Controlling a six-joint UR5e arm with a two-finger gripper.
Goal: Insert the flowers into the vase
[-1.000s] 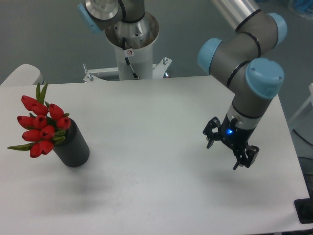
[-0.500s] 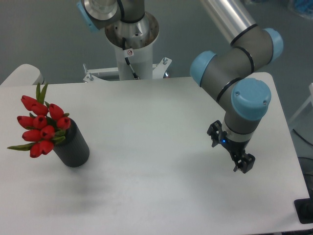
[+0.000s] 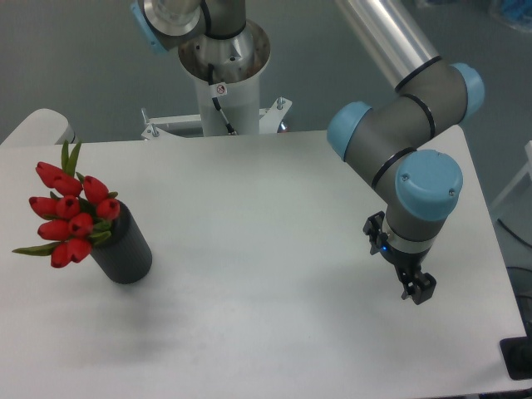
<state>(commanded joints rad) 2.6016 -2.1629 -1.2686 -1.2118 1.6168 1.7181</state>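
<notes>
Left on table (image 3: pixel 266 332): flowers (image 3: pixel 71 214) in vase (image 3: pixel 125 249) (tool (image 3: pixel 403 270) well apart).

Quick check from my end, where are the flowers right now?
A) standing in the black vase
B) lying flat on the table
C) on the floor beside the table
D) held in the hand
A: the flowers stick out of the top of the vase at the table's left side, while the hand is far off to the right, holding nothing.

No words, brands or numbers can be read. The only sign is a small round red-ringed prohibition sticker (image 3: pixel 220 89) on the white robot pedestal (image 3: pixel 224 104); its symbol is too small to make out.
</notes>
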